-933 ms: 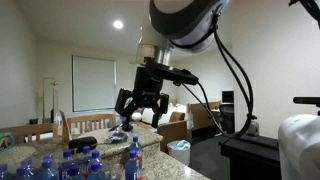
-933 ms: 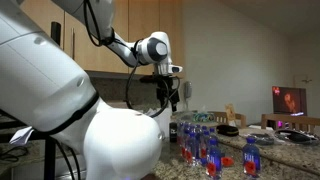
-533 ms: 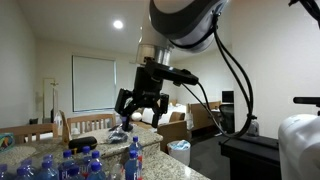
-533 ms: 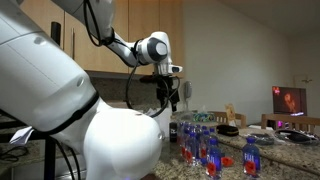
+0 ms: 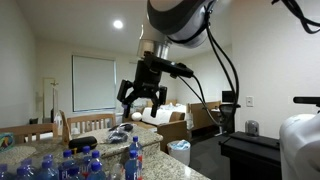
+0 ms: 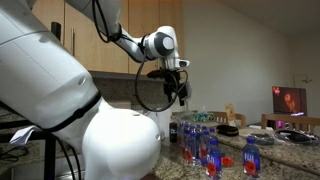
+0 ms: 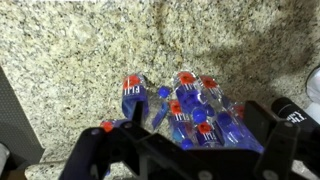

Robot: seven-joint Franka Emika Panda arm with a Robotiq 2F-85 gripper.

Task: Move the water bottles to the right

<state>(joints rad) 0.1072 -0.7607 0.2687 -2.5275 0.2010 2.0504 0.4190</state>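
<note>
The water bottles [image 7: 190, 110] are a tight cluster of small clear bottles with blue caps and blue labels, standing on the speckled granite counter [image 7: 80, 50]. They also show in both exterior views [image 5: 75, 165] [image 6: 203, 142]. One bottle [image 7: 132, 95] stands slightly apart on the right of the cluster. My gripper [image 5: 142, 95] [image 6: 178, 90] hangs high above the cluster, open and empty. In the wrist view its dark fingers [image 7: 185, 145] frame the bottles from above.
A single bottle [image 6: 250, 156] stands apart from the group on the counter. A dark bottle [image 6: 173, 130] stands behind the cluster. A wooden chair [image 5: 82, 125] and a white bin [image 5: 178, 150] lie beyond the counter. A black object [image 7: 312, 92] sits at the counter's edge.
My gripper has risen a little and shifted sideways above the bottles. It stays open. The bottles have not moved.
</note>
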